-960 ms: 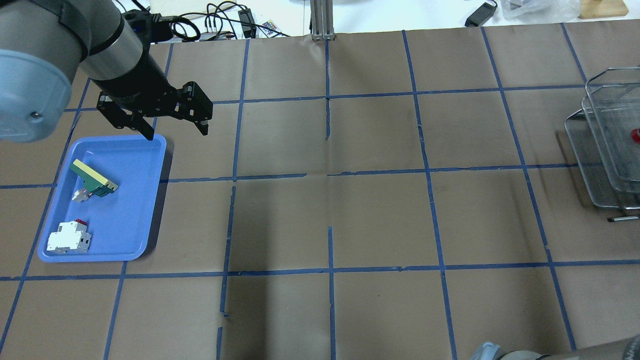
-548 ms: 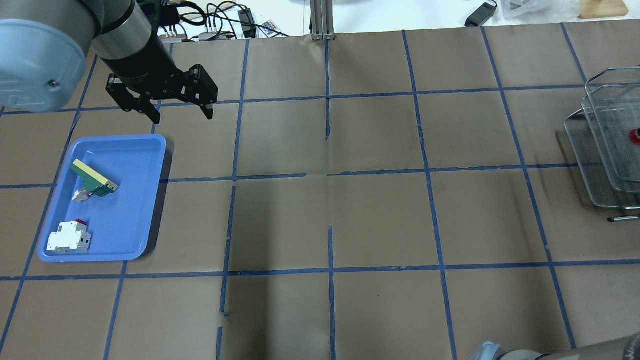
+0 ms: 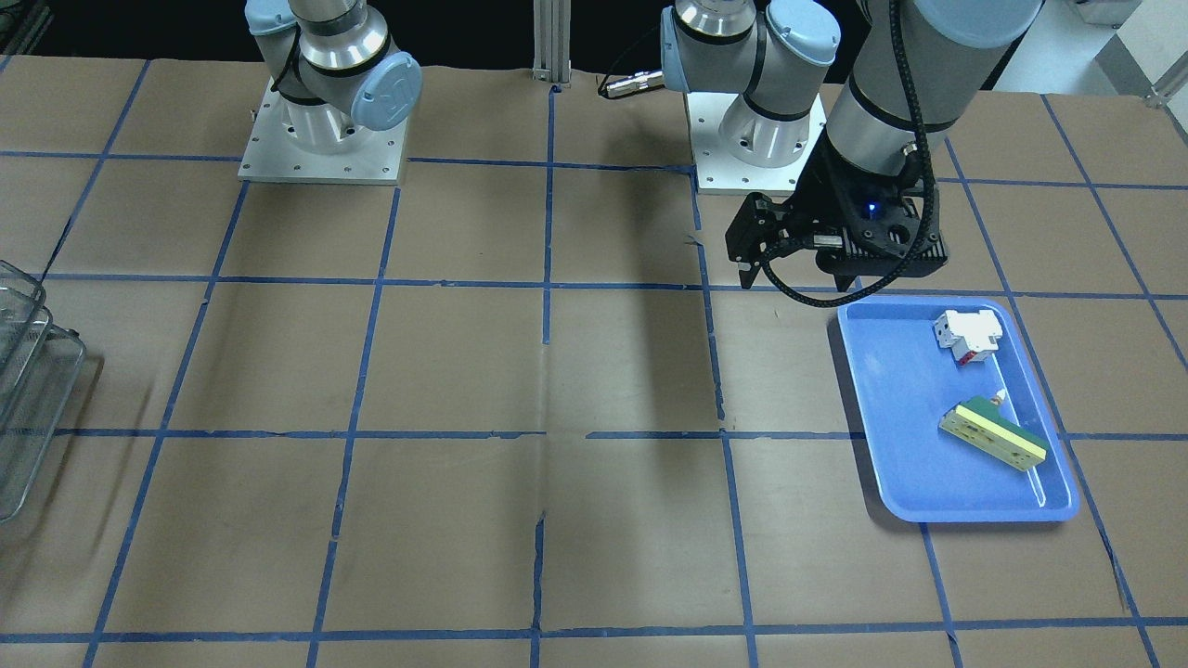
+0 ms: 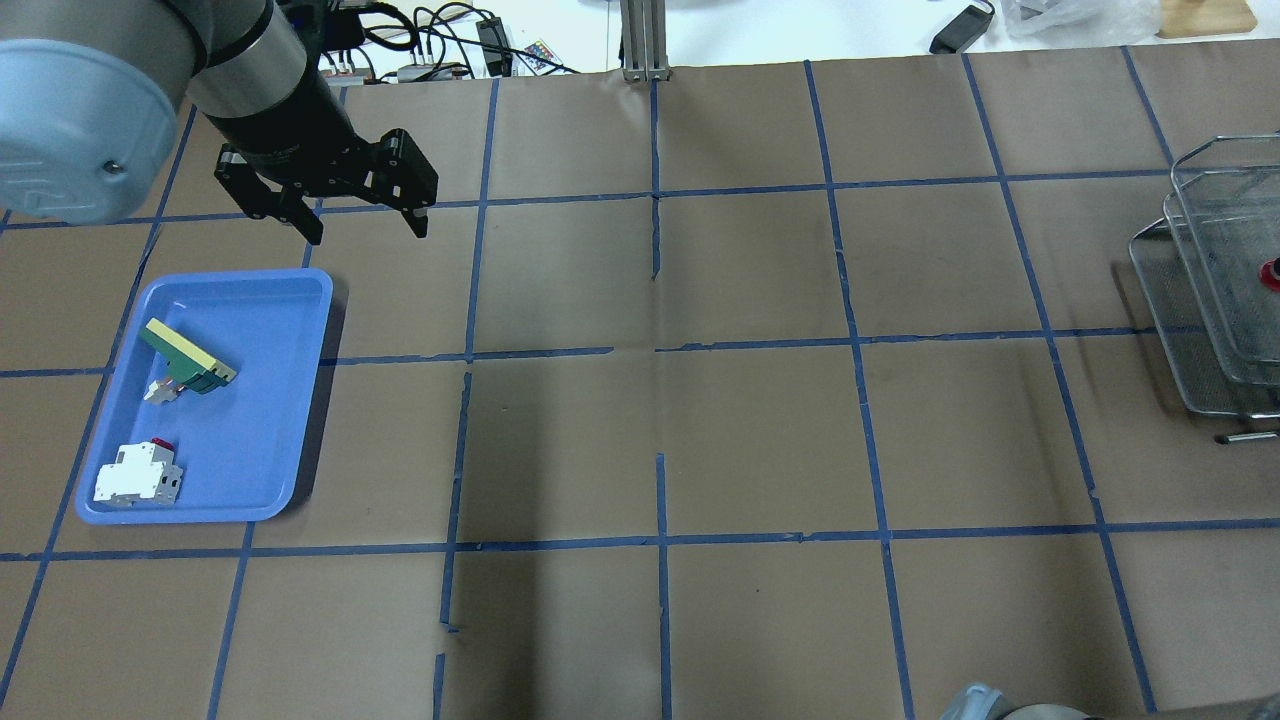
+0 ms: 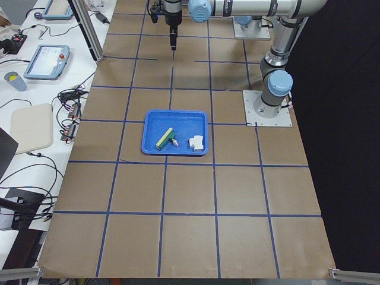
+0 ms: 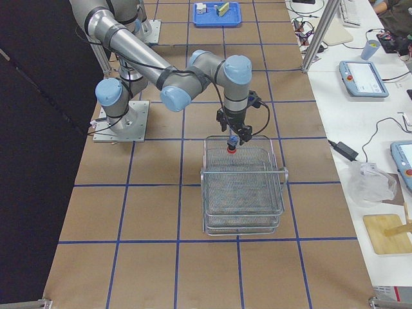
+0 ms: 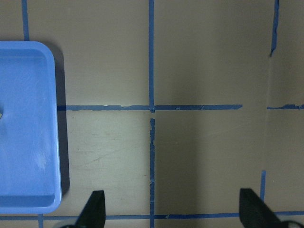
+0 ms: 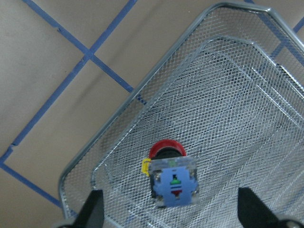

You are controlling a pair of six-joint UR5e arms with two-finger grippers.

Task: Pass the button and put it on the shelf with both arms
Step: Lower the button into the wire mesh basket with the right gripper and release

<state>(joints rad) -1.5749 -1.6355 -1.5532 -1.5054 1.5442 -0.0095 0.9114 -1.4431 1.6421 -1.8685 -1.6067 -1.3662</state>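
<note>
The button (image 8: 172, 175), with red cap and bluish contact block, lies in the top mesh basket of the shelf (image 8: 118, 124). My right gripper (image 8: 172, 211) hangs just above it, jaws wide apart and touching nothing. In the exterior right view the right gripper (image 6: 232, 136) is over the far end of the shelf (image 6: 243, 193), with the button (image 6: 230, 151) under it. In the overhead view only the red cap (image 4: 1272, 272) shows, in the shelf (image 4: 1200, 300) at the right edge. My left gripper (image 4: 365, 225) is open and empty, above the table beyond the blue tray.
The blue tray (image 4: 300, 400) at the left holds a green-and-cream bar (image 4: 188, 355) and a white-and-red block (image 4: 138, 475). Cables and an aluminium post (image 4: 640, 40) stand at the table's far edge. Brown paper with blue tape lines covers the table.
My left gripper has moved away from the tray's far edge, towards the back of the table, still open. The button's red cap stays in the shelf.
</note>
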